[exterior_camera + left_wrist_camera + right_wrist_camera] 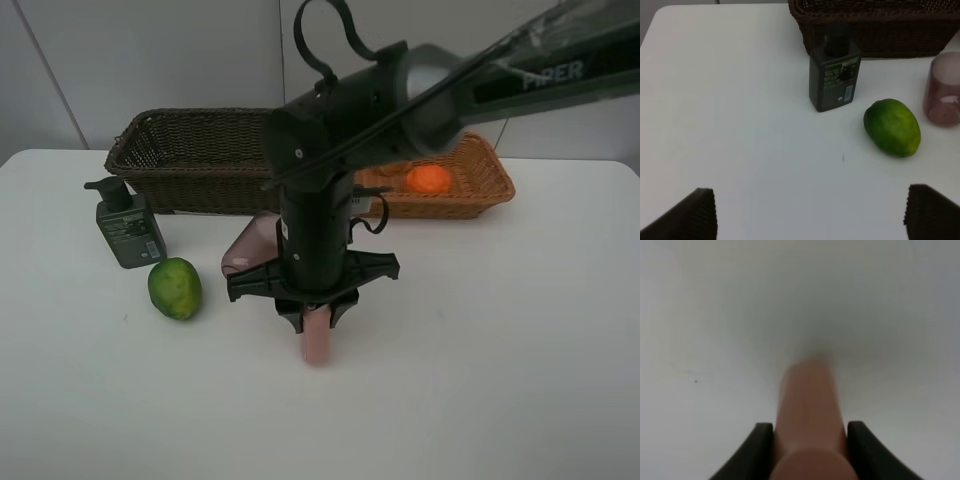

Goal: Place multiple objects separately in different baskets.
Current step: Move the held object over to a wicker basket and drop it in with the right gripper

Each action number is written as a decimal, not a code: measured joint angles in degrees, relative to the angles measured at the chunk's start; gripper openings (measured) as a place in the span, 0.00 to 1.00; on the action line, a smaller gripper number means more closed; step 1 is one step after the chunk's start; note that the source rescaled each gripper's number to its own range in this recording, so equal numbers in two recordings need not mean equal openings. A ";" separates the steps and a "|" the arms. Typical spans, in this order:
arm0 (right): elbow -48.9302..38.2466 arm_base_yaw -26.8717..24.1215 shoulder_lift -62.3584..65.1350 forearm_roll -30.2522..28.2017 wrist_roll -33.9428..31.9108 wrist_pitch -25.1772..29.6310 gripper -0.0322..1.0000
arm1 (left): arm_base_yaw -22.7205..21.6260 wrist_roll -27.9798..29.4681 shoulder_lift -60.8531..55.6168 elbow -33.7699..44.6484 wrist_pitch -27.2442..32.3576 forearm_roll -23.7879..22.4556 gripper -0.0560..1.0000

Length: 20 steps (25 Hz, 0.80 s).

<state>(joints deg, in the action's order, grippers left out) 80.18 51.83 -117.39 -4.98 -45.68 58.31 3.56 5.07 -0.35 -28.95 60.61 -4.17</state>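
Right end effector (810, 452) is closed on the pink bottle (318, 347), low at the tabletop (500, 380) near the green fruit (175, 288). The bottle is probably light, stiff and smooth, so it may slip; grip across mid-body. Left end effector (815, 215) is wide and empty.

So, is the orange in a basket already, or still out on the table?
In a basket. The orange lies inside the light tan basket, enclosed by its woven walls, with its base behind the front rim.
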 joint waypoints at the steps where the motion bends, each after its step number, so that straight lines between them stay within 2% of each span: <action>1: 1.08 0.00 0.00 0.23 0.85 1.03 0.04 | 0.00 0.00 0.00 0.00 0.00 0.00 0.95; 7: 11.90 -0.06 0.00 -0.69 9.92 9.70 0.04 | 0.00 0.00 0.00 0.00 0.00 0.00 0.95; 9: 15.81 -0.44 0.00 -1.79 13.12 11.00 0.04 | 0.00 0.00 0.00 0.00 0.00 0.00 0.95; 16: 30.09 -4.49 -2.07 -5.03 17.92 11.38 0.04 | 0.00 0.00 0.00 0.00 0.00 0.00 0.95; 20: 33.74 -6.95 -2.41 -8.19 19.35 9.26 0.04 | 0.00 0.00 0.00 0.00 0.00 0.00 0.95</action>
<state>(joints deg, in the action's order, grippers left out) 113.92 44.88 -119.79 -13.18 -26.32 67.57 3.56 5.07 -0.35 -28.95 60.61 -4.17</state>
